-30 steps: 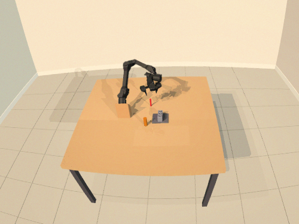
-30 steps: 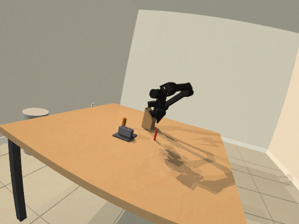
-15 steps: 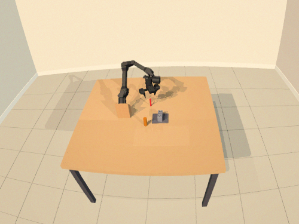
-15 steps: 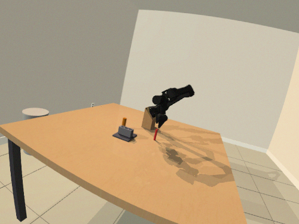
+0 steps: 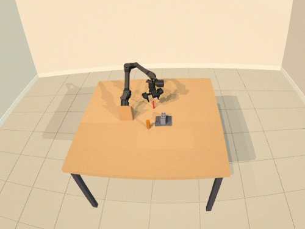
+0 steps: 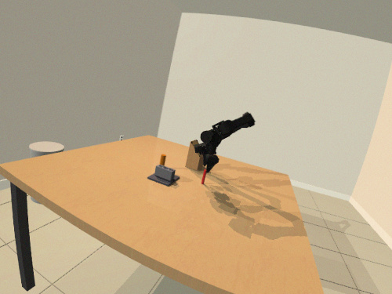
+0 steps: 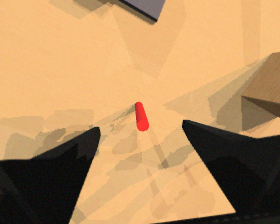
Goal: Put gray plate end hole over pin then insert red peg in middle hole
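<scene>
The gray plate (image 5: 163, 118) (image 6: 165, 172), a block with a row of holes, lies level on the dark base (image 5: 169, 123) (image 6: 154, 179); the pin is not distinguishable. In the wrist view only a corner of the base (image 7: 150, 7) shows at the top. The red peg (image 5: 154, 104) (image 6: 204, 176) (image 7: 141, 117) stands upright on the table, away from the base. My gripper (image 5: 153, 99) (image 6: 207, 168) (image 7: 141, 127) is open and empty, pointing down above the peg. In the wrist view the peg appears between the two fingertips.
An orange cylinder (image 5: 148, 124) (image 6: 162, 160) stands upright beside the base. A wooden block (image 5: 125, 113) (image 6: 193, 157) (image 7: 266, 90) is by the foot of the arm, at the right edge of the wrist view. All stand on the wooden table (image 5: 122, 149) (image 6: 117, 200).
</scene>
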Robot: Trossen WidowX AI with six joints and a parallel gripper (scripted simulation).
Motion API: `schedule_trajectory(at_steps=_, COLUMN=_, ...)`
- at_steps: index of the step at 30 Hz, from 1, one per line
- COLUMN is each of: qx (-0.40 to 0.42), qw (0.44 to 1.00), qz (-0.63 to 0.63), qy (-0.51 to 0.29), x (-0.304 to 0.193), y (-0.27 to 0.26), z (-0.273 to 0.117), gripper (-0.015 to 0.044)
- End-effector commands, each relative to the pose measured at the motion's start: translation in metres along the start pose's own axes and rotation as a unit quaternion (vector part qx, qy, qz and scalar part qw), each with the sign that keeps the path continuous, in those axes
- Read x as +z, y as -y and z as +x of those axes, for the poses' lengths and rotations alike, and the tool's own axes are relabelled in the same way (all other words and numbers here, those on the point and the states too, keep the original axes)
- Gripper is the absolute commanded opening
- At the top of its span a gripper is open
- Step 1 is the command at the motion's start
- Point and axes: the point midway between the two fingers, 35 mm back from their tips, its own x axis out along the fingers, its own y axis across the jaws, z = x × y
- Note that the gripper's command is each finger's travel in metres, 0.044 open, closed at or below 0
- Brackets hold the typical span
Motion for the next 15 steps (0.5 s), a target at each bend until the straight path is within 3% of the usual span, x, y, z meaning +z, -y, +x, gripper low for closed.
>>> schedule_trajectory(at_steps=1, qx=0.0, qw=1.0, qz=0.003, qy=-0.003, x=0.0, y=0.001, z=0.008, gripper=0.044)
schedule_trajectory(at_steps=15, qx=0.001, qw=1.0, qz=0.003, qy=-0.003, x=-0.001, y=0.001, z=0.031, gripper=0.044)
